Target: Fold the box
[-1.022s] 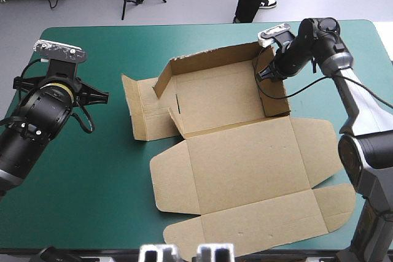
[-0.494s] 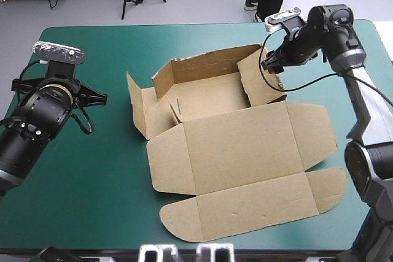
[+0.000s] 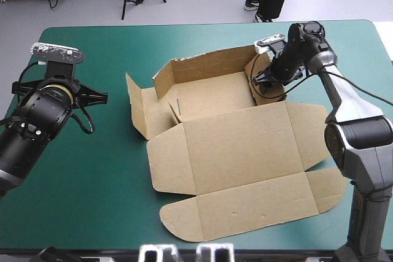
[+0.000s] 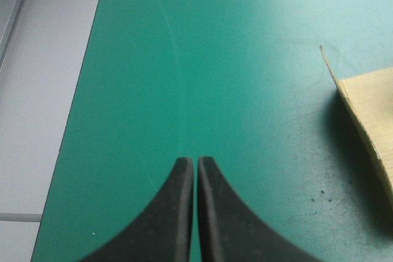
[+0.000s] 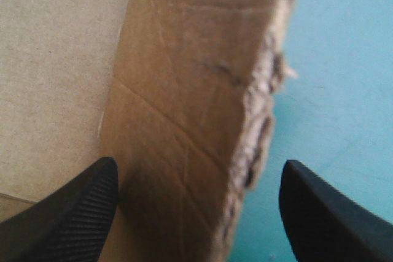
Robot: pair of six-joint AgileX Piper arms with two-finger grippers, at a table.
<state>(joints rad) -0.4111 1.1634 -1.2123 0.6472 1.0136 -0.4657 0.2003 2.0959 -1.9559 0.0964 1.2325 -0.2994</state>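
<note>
The right claw [image 3: 263, 81] is dropping back down to the box [image 3: 245, 151], now straddling its raised side wall [image 5: 184, 90] with fingers spread wide, so a fresh grip for tucking is looking likely. The left claw [image 4: 196, 162] is idling pressed closed, the box well off beside it.

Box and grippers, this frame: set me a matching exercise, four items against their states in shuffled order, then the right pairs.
Items
1. left gripper
2. right gripper
3. lid
4. far wall

States
a. lying flat on the cover
b. open, one finger on each side of the right wall
c. shut, over bare cover
d. standing up

Pairs: 1-c, 2-b, 3-a, 4-d
</note>
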